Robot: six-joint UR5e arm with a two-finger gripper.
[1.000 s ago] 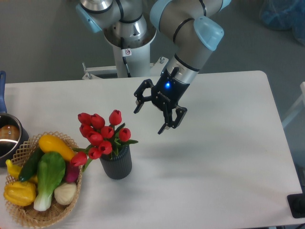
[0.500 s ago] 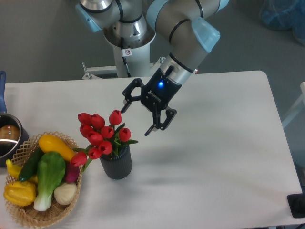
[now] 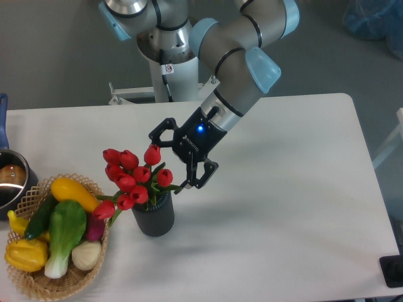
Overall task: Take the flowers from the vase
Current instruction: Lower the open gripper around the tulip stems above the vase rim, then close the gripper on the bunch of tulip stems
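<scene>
- Red tulip buds, the flowers [image 3: 133, 176], sit in the vase [image 3: 153, 215], stems down inside, heads leaning up and left of the rim. Not yet picked.
- Gripper [image 3: 167, 159] is spread wide, holding nothing: 1 fingertip near the topmost bud, the other just right of the bunch's lower right side, next to a green leaf tip. Contact w/ the leaf can't be told from this angle.
- Change vs 1 s ago: gripper was well right of the vase and clear of the bunch. Half a sec ago it was partway over. Now it's drawn in at the bunch's right edge and a bit lower, arm swung left w/ it. Finger spread looks the same in all 3 views.
- Flowers and vase haven't shifted at all; same lean, same spot.
- Meaning for task: approach phase nearly done, grasp not started. Jaws bracket only the right-side buds, not the whole bunch, so probably more travel toward the vase before closing.
- Left of the vase: wicker basket [image 3: 38, 286] w/ toy vegetables [image 3: 58, 229], untouched. Further left of the vase, at frame edge, a metal pot [image 3: 11, 182]. All on the white table [image 3: 283, 207].
</scene>
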